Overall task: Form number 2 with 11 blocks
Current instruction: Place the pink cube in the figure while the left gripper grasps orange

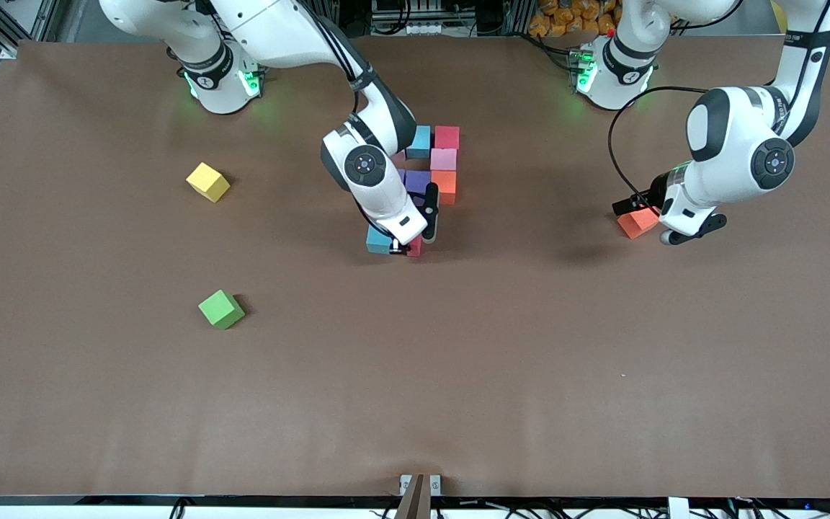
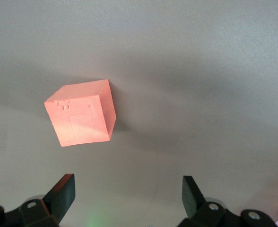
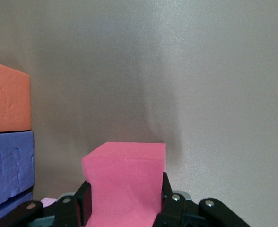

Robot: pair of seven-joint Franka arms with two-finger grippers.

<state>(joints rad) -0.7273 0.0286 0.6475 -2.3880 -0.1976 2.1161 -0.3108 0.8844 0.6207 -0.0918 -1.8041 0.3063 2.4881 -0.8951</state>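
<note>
My right gripper (image 1: 408, 249) (image 3: 125, 190) is shut on a crimson red block (image 1: 414, 247) (image 3: 125, 179), held low right beside a light blue block (image 1: 379, 241). Farther from the camera stands the partly built number 2 (image 1: 433, 162): light blue (image 1: 419, 141), crimson (image 1: 447, 136), pink (image 1: 443, 158), orange (image 1: 444, 184) (image 3: 6, 99) and purple (image 1: 417, 181) (image 3: 9, 165) blocks, some hidden under the right arm. My left gripper (image 1: 627, 207) (image 2: 129, 182) hangs open just above a lone orange block (image 1: 637, 222) (image 2: 82, 113) toward the left arm's end of the table.
A yellow cube (image 1: 207, 181) and a green cube (image 1: 221, 309) lie apart toward the right arm's end of the brown table (image 1: 458, 375). A small mount (image 1: 418, 490) sits at the table edge nearest the camera.
</note>
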